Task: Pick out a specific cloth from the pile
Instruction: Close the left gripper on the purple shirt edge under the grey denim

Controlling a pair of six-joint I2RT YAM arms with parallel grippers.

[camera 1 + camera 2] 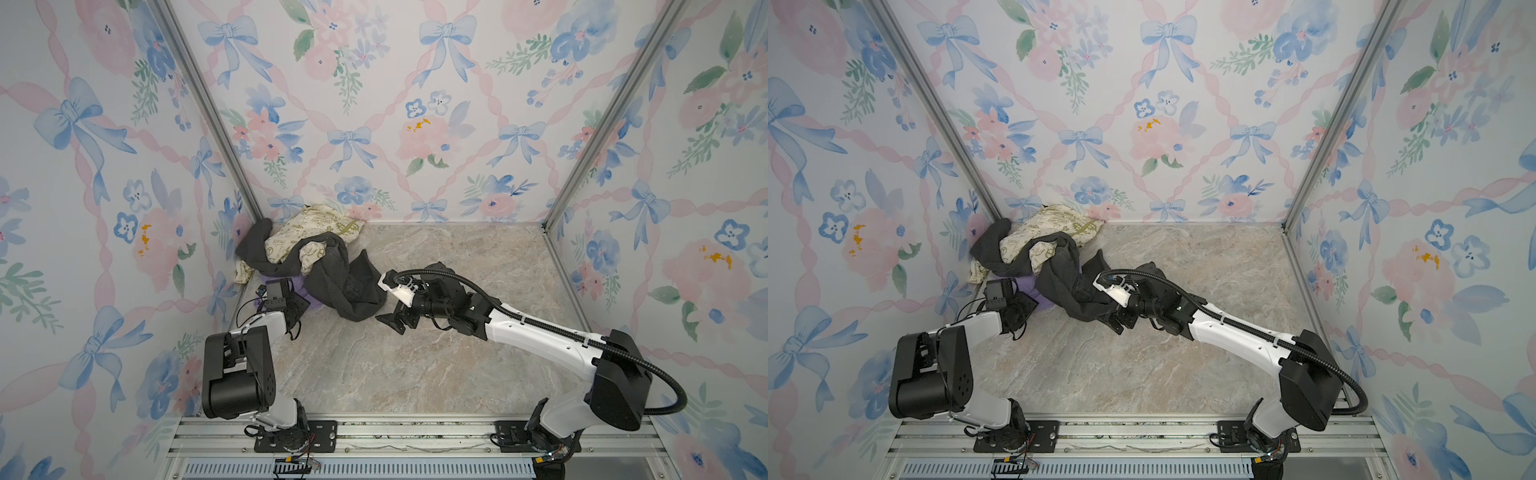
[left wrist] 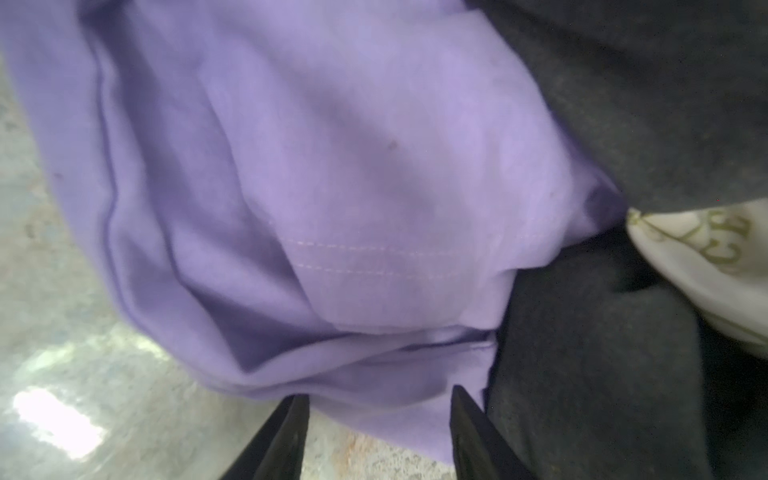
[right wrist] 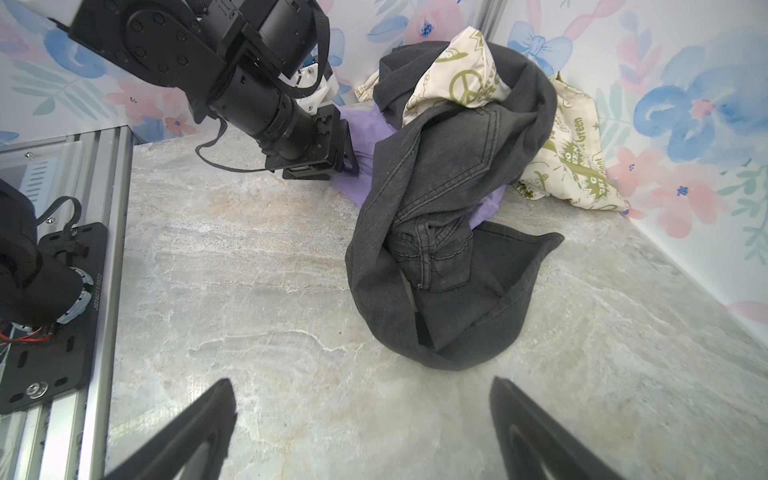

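- Where two flowery walls [image 1: 124, 208] meet at the back left of the table [image 1: 415, 353], we see the pile [image 1: 316, 253] of soft clothes.
- The cloth [image 2: 332, 187] we want is the plain purple one. It lies at the bottom of the pile, right on the table, on the side near the left arm.
- A dark grey garment [image 3: 449, 199] is draped over it and hides most of it. Only a little purple peeks out in both top views.
- A cream cloth [image 3: 573, 158] with green drawings sits behind, against the walls, tangled up with the grey one.
- The left gripper [image 2: 378, 395] is down low at the purple cloth's edge. Its two fingers stand partway apart, and purple cloth fills the gap between their tips. We cannot tell if they pinch it tight.
- The right gripper [image 3: 361, 386] is over bare table, close beside the grey garment. Its fingers are spread wide and hold nothing.
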